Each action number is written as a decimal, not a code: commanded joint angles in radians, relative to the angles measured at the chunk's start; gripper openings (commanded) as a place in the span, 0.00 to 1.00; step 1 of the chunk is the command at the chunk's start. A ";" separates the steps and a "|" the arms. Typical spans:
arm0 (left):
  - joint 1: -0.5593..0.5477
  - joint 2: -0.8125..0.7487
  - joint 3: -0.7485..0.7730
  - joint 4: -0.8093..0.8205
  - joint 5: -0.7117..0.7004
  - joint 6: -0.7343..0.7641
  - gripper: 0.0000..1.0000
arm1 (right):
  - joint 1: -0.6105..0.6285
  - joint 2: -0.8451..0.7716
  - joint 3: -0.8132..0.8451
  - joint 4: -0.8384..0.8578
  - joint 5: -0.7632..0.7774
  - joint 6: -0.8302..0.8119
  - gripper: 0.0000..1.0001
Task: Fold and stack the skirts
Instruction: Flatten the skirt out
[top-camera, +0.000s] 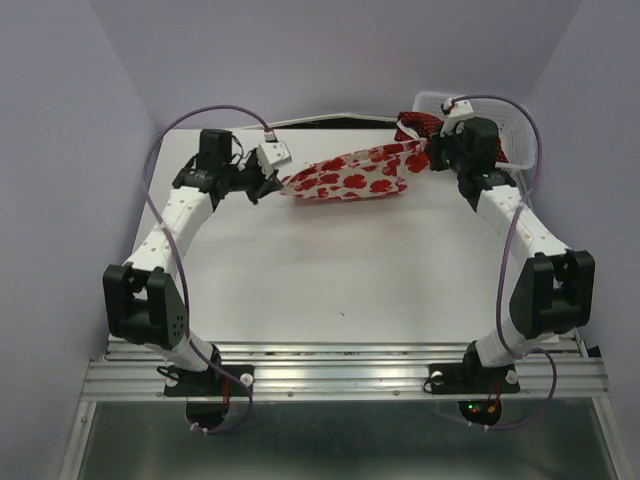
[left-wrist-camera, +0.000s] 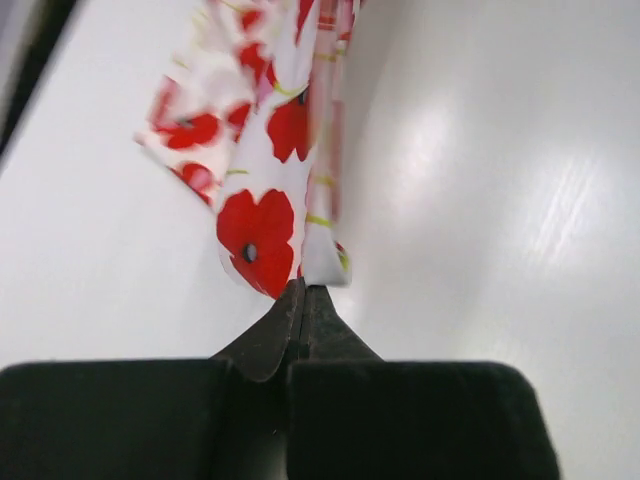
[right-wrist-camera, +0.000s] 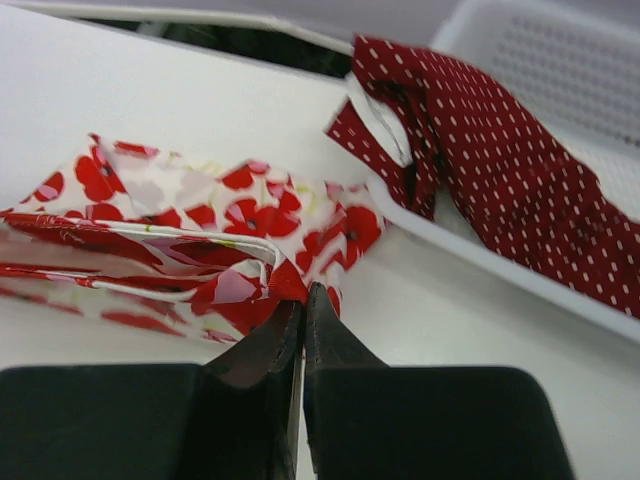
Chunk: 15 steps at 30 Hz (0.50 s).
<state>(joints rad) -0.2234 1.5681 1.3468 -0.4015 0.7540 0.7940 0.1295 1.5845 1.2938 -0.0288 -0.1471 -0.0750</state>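
The white skirt with red poppies (top-camera: 348, 177) hangs stretched between my two grippers at the back of the table. My left gripper (top-camera: 268, 181) is shut on its left end; the cloth (left-wrist-camera: 262, 190) runs away from the closed jaws. My right gripper (top-camera: 424, 160) is shut on its right end, where the fabric (right-wrist-camera: 190, 240) bunches at the jaw tips. The dark red skirt with white dots (top-camera: 417, 124) lies draped over the rim of the white basket (top-camera: 516, 146), also in the right wrist view (right-wrist-camera: 500, 160).
The white lattice basket (right-wrist-camera: 560, 60) stands at the back right corner, close behind my right gripper. The white table (top-camera: 340, 270) spreads toward the arm bases. Purple walls close in left, right and behind.
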 joint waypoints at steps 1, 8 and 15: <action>0.024 -0.140 0.031 0.156 0.084 -0.290 0.00 | 0.001 -0.086 0.136 0.047 -0.107 -0.025 0.01; 0.062 -0.229 0.031 0.326 0.005 -0.489 0.00 | 0.001 -0.092 0.255 0.040 -0.148 -0.052 0.01; 0.098 -0.356 -0.003 0.389 -0.085 -0.575 0.00 | 0.001 -0.168 0.265 0.033 -0.089 -0.089 0.01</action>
<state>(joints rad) -0.1436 1.3296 1.3552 -0.1200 0.7136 0.3050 0.1322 1.4876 1.5185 -0.0341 -0.2726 -0.1341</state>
